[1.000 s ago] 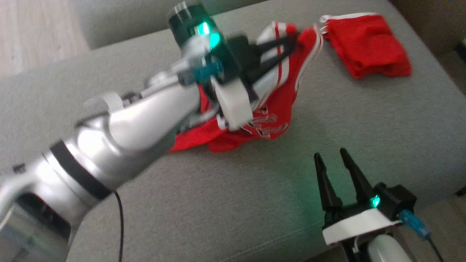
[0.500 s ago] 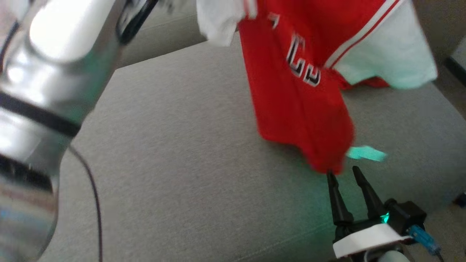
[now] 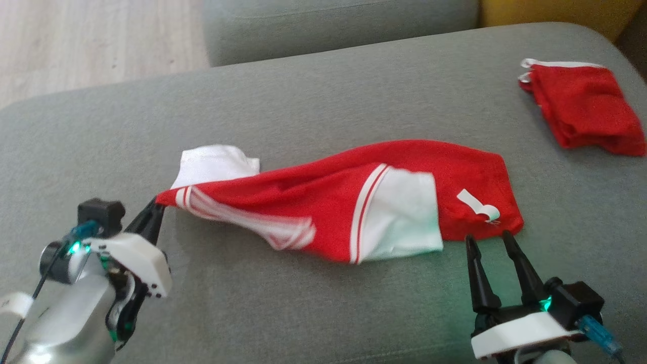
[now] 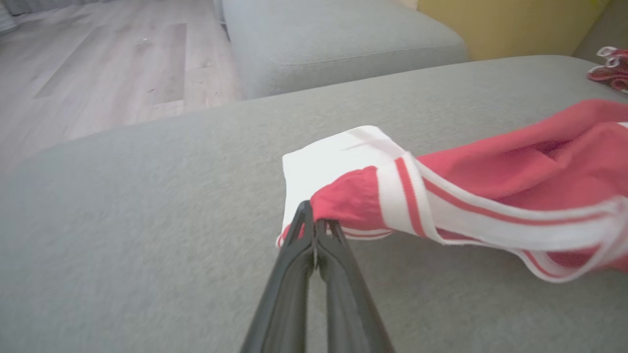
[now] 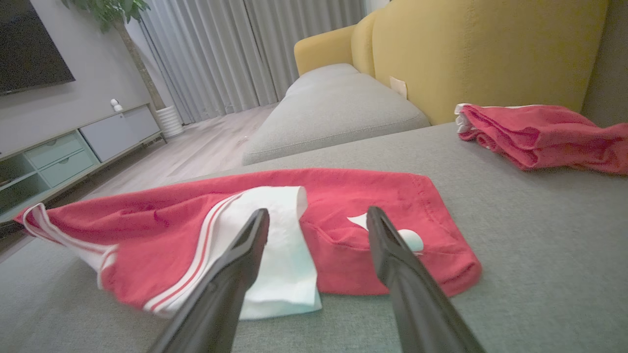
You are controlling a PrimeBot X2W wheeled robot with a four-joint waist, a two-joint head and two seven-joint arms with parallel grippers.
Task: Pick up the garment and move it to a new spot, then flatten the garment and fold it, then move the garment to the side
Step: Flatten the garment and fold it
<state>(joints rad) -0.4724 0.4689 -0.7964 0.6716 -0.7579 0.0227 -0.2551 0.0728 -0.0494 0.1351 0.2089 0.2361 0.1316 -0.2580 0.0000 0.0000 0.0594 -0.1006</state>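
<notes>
Lowered since half a second ago, the shirt (image 3: 323,202) is no longer hung in the air from a raised left arm; it is now stretched across the grey cushion (image 3: 303,101). The left claw (image 3: 154,211) is seen low at the left of the head view, its two dark fingers pressed together on the shirt's left end. In the left wrist view the left claw (image 4: 314,224) is shown pinching a bunched red fold, just beside a white sleeve and a white-and-red striped band of the shirt (image 4: 515,166). The right claw (image 3: 488,237) is held with its fingers spread and nothing between them, the tips just beside the shirt's near right hem, close to a white mark; whether the cloth is touched cannot be told. From the right wrist the right claw (image 5: 319,213) is seen low over the cushion, with the shirt (image 5: 162,215) lying long and creased, one white sleeve turned up on top. A folded red garment (image 3: 586,106) is set well apart at the cushion's far right. Beyond it, a yellow backrest (image 5: 490,49) and a wooden floor (image 3: 76,40) are visible.
</notes>
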